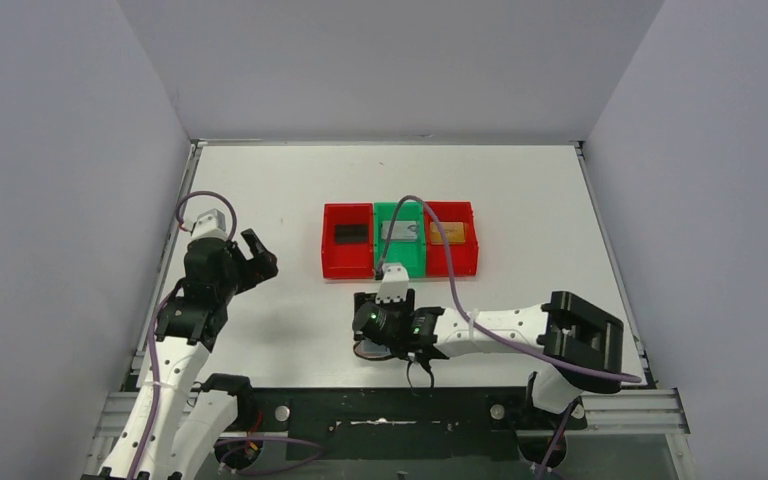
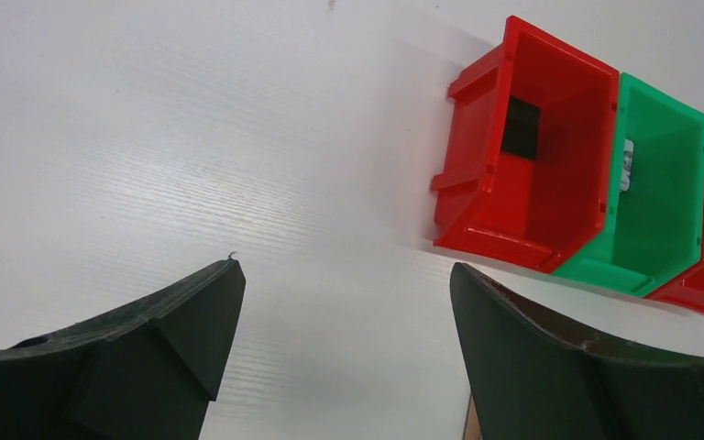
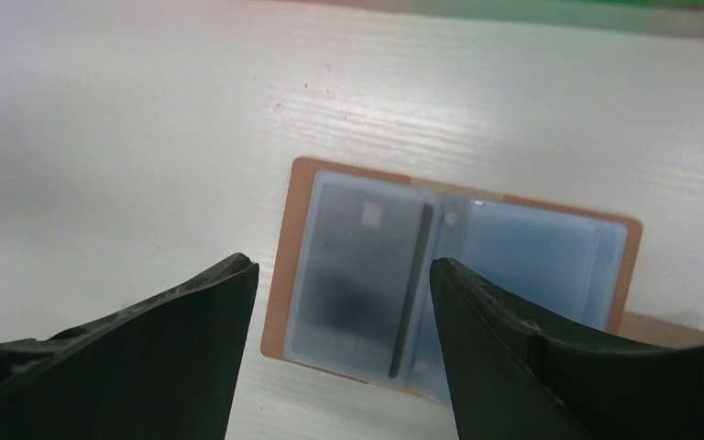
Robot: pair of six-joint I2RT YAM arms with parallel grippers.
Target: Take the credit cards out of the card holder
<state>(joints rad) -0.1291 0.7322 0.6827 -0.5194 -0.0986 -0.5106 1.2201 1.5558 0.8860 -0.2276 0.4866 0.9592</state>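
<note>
**1. Table** (image 1: 260, 180): white, bears everything listed below

**2. Left gripper** (image 2: 346, 268): jaws spread wide with nothing between them, raised off the table, well apart from the card holder

**3. Right gripper** (image 3: 341, 266): jaws parted, released, gripping nothing, poised directly over the card holder

**4. Bin row** (image 1: 347, 268): red, green, red. It sits just beyond the right gripper, and ahead and to the right of the left gripper. One card lies in each bin: black card (image 1: 349, 234), silver card (image 1: 398, 231), gold-orange card (image 1: 450, 234)

**5. Card holder** (image 3: 280, 275): tan, lying open and flat beneath the right gripper, pale blue pockets facing up

**6. Grey card** (image 3: 353, 247): seated in the pocket below the gap between the jaws. A dark strip runs by the fold; whether it is a card or the spine cannot be told

**Step (judged):** three cards are out and the one remaining is next. The right gripper must descend, pinch the card's exposed edge and slide it out along the pocket; the unpinned holder may lift with it
</note>
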